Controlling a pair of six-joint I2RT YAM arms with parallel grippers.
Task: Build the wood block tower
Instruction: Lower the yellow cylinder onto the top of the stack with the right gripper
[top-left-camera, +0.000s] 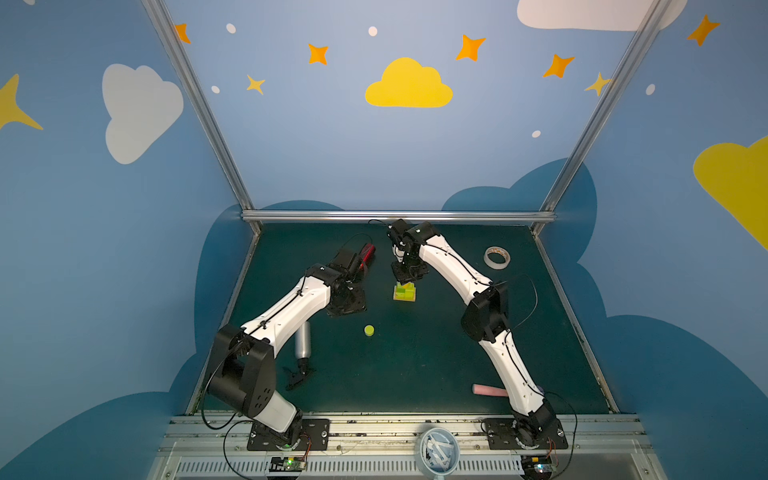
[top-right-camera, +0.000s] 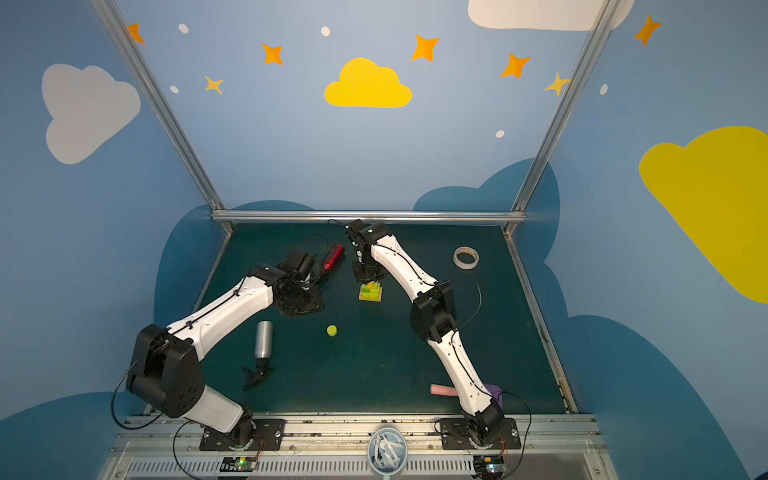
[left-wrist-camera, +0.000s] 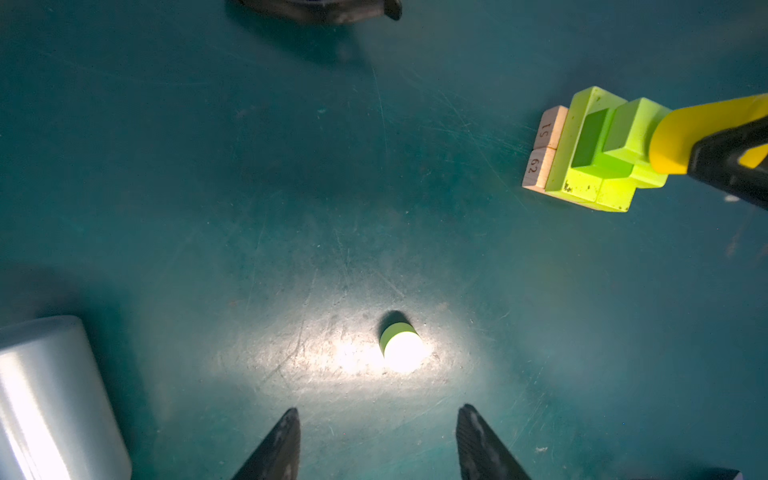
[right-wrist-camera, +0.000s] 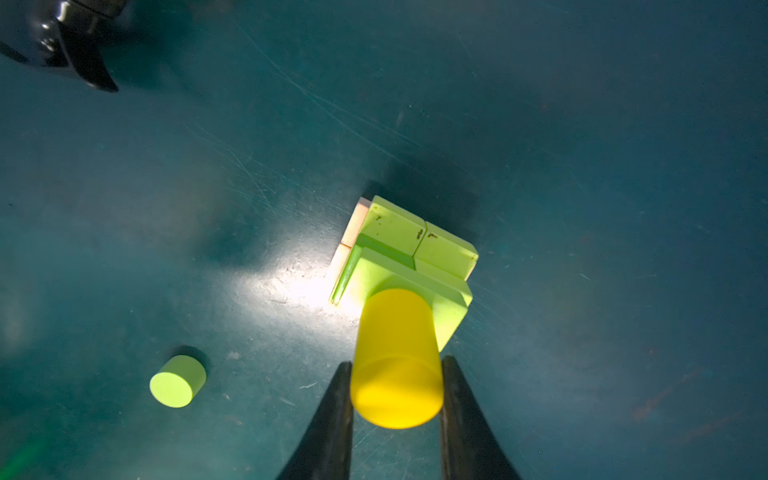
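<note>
1. Two arms are seen over the dark green mat (top-left-camera: 436, 365); the tower (top-left-camera: 404, 291) is found near the mat's middle, toward the back, directly under the right arm's wrist.
2. The right gripper (right-wrist-camera: 397, 362) is closed partway onto the yellow cylinder (right-wrist-camera: 397, 328), which is pinched upright between both fingers.
3. The yellow cylinder's lower end is met by the topmost lime cube (left-wrist-camera: 627, 129) of the tower; whether it is fully seated there cannot be told.
4. Two tan bars (left-wrist-camera: 543, 149) are laid side by side at the base, and lime-green bars are stacked in steps above them.
5. The left gripper (left-wrist-camera: 380, 409) is held moderately open and empty above the mat, to the left of the tower.
6. The lime cylinder (left-wrist-camera: 401, 345) is stood alone on the mat, in line with the gap between the left fingers, untouched and well apart from the tower.
7. A red tool (top-right-camera: 333, 257) is seen behind the left wrist, a tape roll (top-left-camera: 496, 257) at the back right, and a silver bottle (top-right-camera: 263, 338) at the left.
</note>
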